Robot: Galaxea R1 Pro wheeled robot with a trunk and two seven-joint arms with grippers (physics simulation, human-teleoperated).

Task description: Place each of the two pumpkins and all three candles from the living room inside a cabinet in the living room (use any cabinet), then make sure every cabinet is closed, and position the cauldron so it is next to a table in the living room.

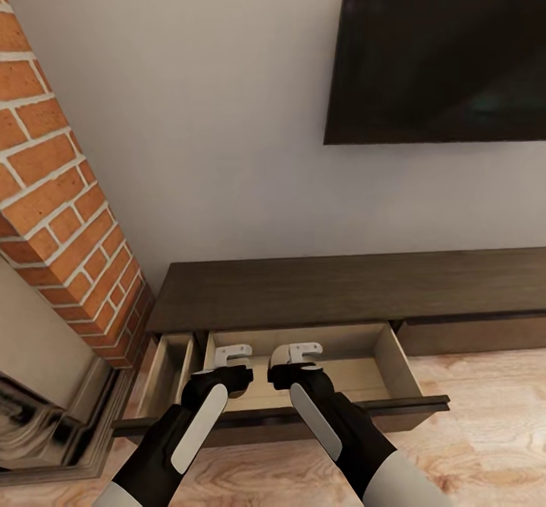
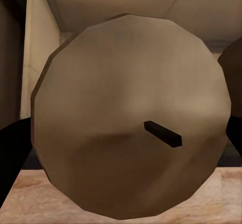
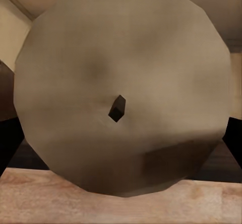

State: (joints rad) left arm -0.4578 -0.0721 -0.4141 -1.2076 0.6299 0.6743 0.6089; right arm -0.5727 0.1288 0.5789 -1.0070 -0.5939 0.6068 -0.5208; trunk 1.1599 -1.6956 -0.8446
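Both arms reach forward over the open drawer (image 1: pixel 303 370) of the long dark-brown cabinet (image 1: pixel 341 287) that runs along the wall beneath a dark screen (image 1: pixel 440 48). The drawer is pulled out toward the robot, its light beige inside showing, and a narrower compartment (image 1: pixel 168 370) stands open just to its left, next to the brick column (image 1: pixel 64 211).

The left hand (image 1: pixel 231 363) hangs over the left part of the drawer. In its wrist view a pale tan candle (image 2: pixel 128 116) sits right between the dark fingers (image 2: pixel 10 158), seen end-on with its short black wick (image 2: pixel 162 134), the fingers closed against its sides. The drawer's beige walls show behind it.

The right hand (image 1: pixel 297 360) hangs just beside the left one, over the middle of the drawer. Its wrist view shows a second candle (image 3: pixel 121 88), also end-on with a small wick (image 3: pixel 117 108), gripped between the dark fingers (image 3: pixel 234 138) at either side. The wooden floor (image 1: pixel 470 446) lies below the drawer front.
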